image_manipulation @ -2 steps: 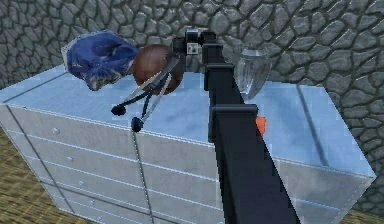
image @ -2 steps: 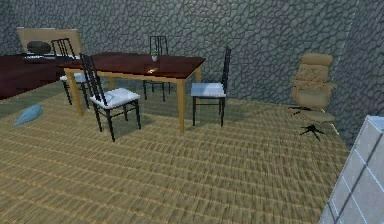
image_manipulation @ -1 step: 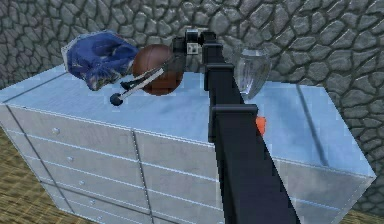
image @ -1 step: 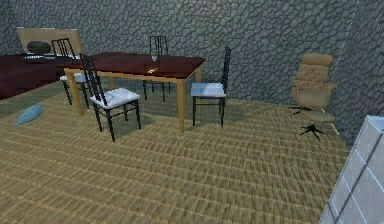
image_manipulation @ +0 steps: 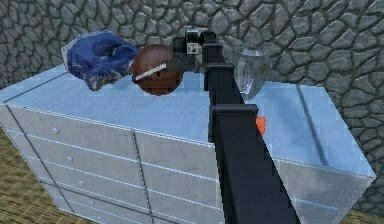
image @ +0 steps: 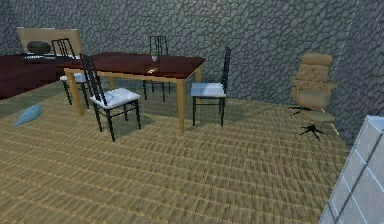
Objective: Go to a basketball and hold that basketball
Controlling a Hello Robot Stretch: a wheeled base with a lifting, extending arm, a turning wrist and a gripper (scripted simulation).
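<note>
On the dresser [image_manipulation: 120, 108], at its left, lay a blue cloth [image_manipulation: 98, 58]; the basketball [image_manipulation: 152, 82] sat mid-dresser near the back, so the arm [image_manipulation: 232, 120] stretched across the dresser, presumably bringing the gripper [image_manipulation: 172, 60] to it (jaws' state, and any hold, I couldn't tell).

Dim, even light (shadows soft).

You'll see arm [image_manipulation: 236, 135] across dresser [image_manipulation: 95, 110], gripper [image_manipulation: 179, 52] at basketball [image_manipulation: 155, 72] resting on top; can't tell if it's held.
</note>
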